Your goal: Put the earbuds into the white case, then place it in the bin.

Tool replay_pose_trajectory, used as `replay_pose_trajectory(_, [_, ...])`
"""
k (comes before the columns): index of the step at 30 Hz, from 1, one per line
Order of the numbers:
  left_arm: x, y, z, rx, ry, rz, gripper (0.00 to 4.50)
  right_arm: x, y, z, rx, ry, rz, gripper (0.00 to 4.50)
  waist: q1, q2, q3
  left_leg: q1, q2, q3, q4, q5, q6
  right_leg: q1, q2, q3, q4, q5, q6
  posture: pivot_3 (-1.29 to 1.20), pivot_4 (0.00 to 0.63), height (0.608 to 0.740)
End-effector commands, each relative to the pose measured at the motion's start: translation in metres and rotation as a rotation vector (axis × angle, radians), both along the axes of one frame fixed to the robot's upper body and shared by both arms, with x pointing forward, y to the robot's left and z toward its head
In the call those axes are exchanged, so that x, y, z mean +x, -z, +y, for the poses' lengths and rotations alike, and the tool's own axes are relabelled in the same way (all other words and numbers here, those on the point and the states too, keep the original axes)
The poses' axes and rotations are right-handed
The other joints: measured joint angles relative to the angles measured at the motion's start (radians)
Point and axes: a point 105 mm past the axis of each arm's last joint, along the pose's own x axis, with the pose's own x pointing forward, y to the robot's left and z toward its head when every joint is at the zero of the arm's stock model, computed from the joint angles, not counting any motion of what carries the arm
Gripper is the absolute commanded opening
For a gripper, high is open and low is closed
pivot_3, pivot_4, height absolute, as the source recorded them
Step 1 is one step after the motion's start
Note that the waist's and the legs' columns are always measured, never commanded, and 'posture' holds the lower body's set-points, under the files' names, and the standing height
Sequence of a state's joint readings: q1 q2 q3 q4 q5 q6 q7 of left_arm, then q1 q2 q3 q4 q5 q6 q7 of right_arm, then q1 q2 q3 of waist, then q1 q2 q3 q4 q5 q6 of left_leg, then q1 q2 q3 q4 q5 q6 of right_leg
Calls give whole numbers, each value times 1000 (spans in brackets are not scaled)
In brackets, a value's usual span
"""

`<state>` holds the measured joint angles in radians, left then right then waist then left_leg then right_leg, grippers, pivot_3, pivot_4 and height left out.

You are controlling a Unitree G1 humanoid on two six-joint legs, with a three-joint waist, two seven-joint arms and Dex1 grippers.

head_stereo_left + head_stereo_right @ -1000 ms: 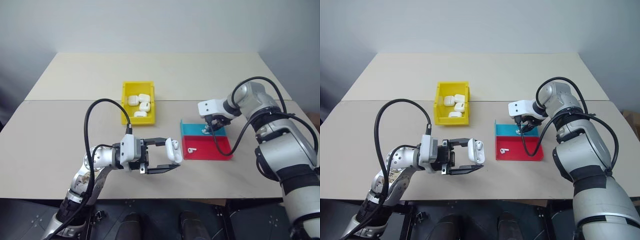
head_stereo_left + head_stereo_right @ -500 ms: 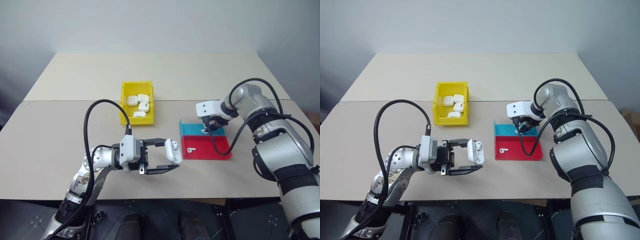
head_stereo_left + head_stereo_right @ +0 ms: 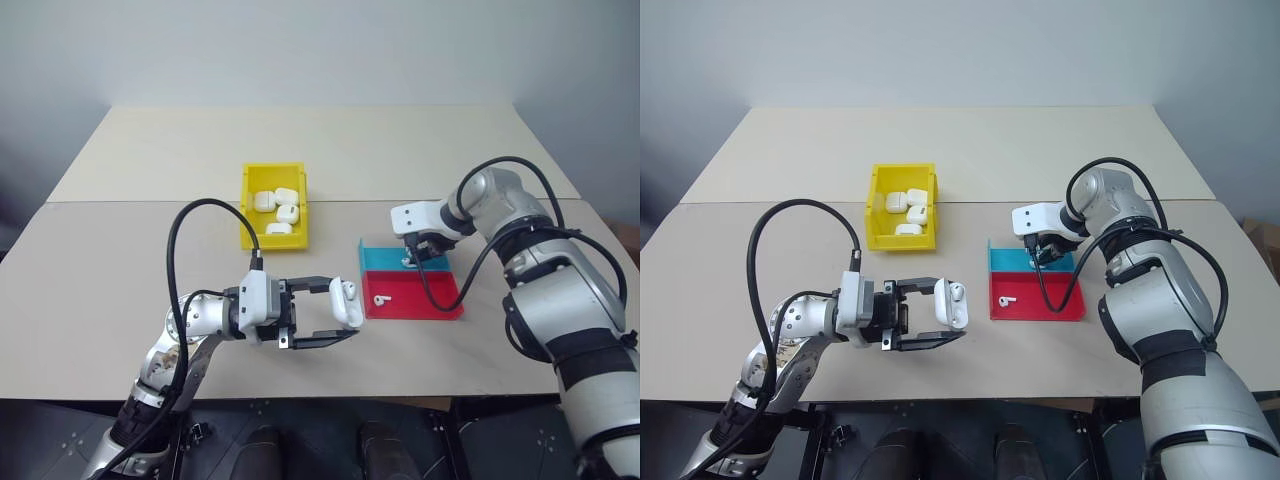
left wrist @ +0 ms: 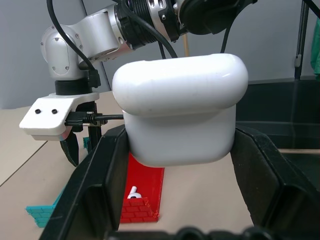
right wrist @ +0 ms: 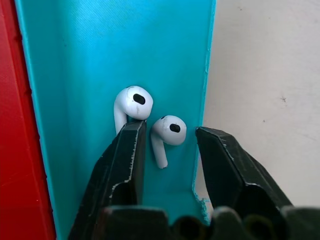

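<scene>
Left eye view is showing the left pincer (image 3: 345,312) sitting low in the middle of the frame, pointing sideways and clamping the white case (image 3: 347,301) between its two black fingers. The case is hanging above the bench (image 3: 120,250), lid flipped up, and something small and white is sitting in its open top, too tiny to make out for sure.

Over on the right, the right pincer (image 3: 418,257) is reaching down into the teal part of the tray (image 3: 372,262). Its wrist view is giving the good look: the fingers are standing partly apart, straddling one earbud (image 5: 168,134), and I can't tell if the pads are actually touching it. A second bud (image 5: 128,105) is lying just beside it, right against the tip of one finger (image 5: 131,150). Both are lying on the teal floor near the tray's edge.

A third bud (image 3: 382,298) is lying alone in the red half (image 3: 440,300) of the tray, toward the case.

Up in the upper-middle of the frame, the yellow bin (image 3: 251,232) is sitting on the bench, well apart from both pincers, with a few white cases (image 3: 279,209) already piled inside.
</scene>
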<state>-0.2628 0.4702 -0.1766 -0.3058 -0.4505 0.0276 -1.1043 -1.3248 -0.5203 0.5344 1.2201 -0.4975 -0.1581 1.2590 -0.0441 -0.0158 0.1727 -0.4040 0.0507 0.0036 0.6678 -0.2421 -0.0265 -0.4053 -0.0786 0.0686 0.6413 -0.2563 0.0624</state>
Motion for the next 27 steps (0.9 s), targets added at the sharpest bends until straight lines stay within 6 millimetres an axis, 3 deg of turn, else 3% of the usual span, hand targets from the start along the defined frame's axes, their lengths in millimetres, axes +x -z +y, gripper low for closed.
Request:
replay_pose_trajectory(1, [-6,-8,-2,-12,19,-39,2777,3,-12,5,14,-19,-37,2028,0,0,0,0,0,0,0,0,0,0,0,0,0,0,0,0,150,740])
replay_pose_trajectory(4, [-6,-8,-2,-13,21,-40,2777,3,-12,4,11,-23,-35,1853,0,0,0,0,0,0,0,0,0,0,0,0,0,0,0,0,150,740])
replay_pose_trajectory(8, [-6,-8,-3,-12,21,-41,2777,3,-12,4,10,-24,-36,768,0,0,0,0,0,0,0,0,0,0,0,0,0,0,0,0,150,740])
replay_pose_trajectory(22, [-5,-8,-3,-16,21,-44,2777,2,-9,2,-3,-33,-35,637,0,0,0,0,0,0,0,0,0,0,0,0,0,0,0,0,150,740])
replay_pose_trajectory(27, [-4,-11,-2,-13,21,-54,2777,5,-33,1,88,-9,-87,637,0,0,0,0,0,0,0,0,0,0,0,0,0,0,0,0,150,740])
